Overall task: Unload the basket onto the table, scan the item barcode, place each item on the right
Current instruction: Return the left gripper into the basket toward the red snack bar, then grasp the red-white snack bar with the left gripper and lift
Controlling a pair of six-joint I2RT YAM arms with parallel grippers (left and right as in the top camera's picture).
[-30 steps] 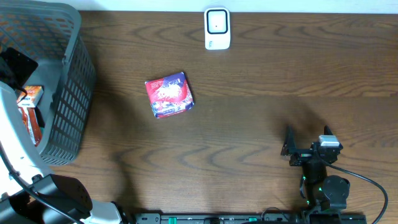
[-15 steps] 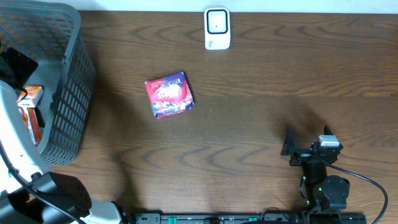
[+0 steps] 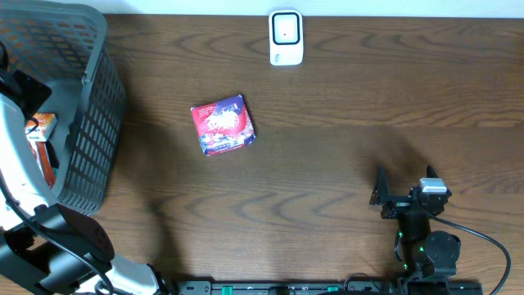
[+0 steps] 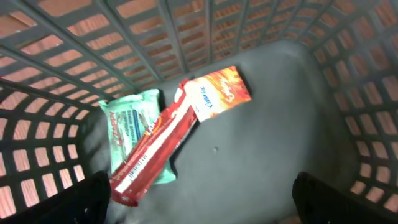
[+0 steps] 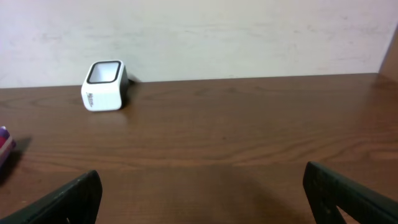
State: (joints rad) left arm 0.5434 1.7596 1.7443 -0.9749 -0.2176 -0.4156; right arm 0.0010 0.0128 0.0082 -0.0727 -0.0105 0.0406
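The left arm (image 3: 16, 184) has crept slightly over the basket (image 3: 90, 123), jaws spread and empty, so the pick is still pending. The bar (image 4: 152, 155) lies on the basket floor, long axis 11 to 5 o'clock, barcode end at 5. Scanner (image 3: 286, 38) at 12; right arm (image 3: 413, 209) idle, jaws spread

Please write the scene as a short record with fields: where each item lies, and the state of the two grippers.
basket: grey, at the left of the table
inside it: long red packet across a green packet; orange and white packet at its upper end
red and purple packet: on the table, outside the basket
scanner: white, at the far edge
left gripper: open, empty, over the basket's contents
right gripper: open, empty
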